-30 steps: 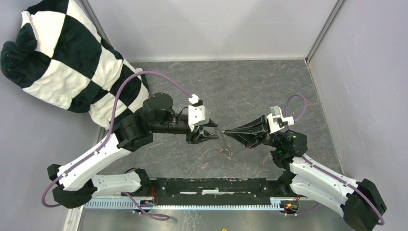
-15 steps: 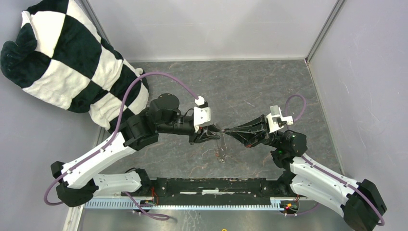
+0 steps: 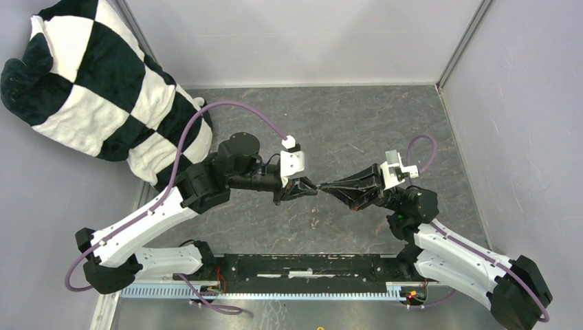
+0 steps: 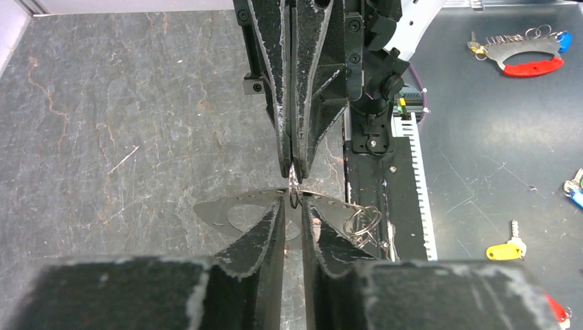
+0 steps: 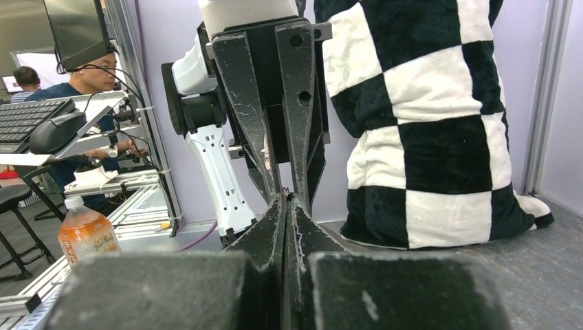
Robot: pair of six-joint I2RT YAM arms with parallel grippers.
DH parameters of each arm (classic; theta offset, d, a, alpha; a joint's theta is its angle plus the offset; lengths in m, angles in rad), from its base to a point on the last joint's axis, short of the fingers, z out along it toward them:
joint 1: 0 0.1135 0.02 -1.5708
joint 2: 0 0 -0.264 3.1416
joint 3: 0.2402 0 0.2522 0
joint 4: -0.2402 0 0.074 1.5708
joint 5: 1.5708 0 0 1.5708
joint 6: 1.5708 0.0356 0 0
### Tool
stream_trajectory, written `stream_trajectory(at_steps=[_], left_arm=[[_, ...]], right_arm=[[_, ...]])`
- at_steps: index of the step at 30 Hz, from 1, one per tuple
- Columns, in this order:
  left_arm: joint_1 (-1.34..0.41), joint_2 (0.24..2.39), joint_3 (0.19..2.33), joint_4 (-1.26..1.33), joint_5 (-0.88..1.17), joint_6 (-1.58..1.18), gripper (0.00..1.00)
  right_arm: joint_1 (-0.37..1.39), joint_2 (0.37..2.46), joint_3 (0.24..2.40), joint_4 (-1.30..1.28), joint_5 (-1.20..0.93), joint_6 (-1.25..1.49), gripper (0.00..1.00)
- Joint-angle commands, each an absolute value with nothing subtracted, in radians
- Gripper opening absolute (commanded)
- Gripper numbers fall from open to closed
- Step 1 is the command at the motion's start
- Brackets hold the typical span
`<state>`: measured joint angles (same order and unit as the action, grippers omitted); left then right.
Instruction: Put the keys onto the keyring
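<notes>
With the right gripper (image 4: 294, 170) clamped on the keyring (image 4: 221, 210), I should close the slightly parted left gripper (image 4: 294, 206) squarely.

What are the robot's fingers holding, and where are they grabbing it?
The right fingers pinch the keyring at the middle of its edge. The left fingers sit either side of it; whether they grip cannot be told.

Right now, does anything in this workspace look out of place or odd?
Yes: a big black-and-white checkered cushion slumps in the far-left corner of the table. It looks foreign to a job with small keys. Nothing seems spilled or broken.
</notes>
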<state>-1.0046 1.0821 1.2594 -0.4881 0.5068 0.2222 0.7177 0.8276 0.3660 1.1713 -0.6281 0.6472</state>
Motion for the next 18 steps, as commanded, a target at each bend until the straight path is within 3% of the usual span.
stream_trajectory(at_steps=[1, 6, 15, 18], left_arm=[[-1.002, 1.079, 1.278, -0.436, 0.511, 0.187, 0.18], [-1.002, 1.076, 1.275, -0.439, 0.507, 0.193, 0.03], [-1.002, 1.071, 1.284, -0.501, 0.492, 0.251, 0.02], [-1.002, 1.067, 1.276, -0.486, 0.476, 0.233, 0.02]], right_arm=[[0.718, 0.828, 0.384, 1.224, -0.624, 0.647, 0.01], [0.717, 0.844, 0.404, 1.179, -0.652, 0.634, 0.01], [0.717, 0.806, 0.493, 0.816, -0.713, 0.464, 0.06], [0.718, 0.801, 0.49, 0.808, -0.729, 0.469, 0.01]])
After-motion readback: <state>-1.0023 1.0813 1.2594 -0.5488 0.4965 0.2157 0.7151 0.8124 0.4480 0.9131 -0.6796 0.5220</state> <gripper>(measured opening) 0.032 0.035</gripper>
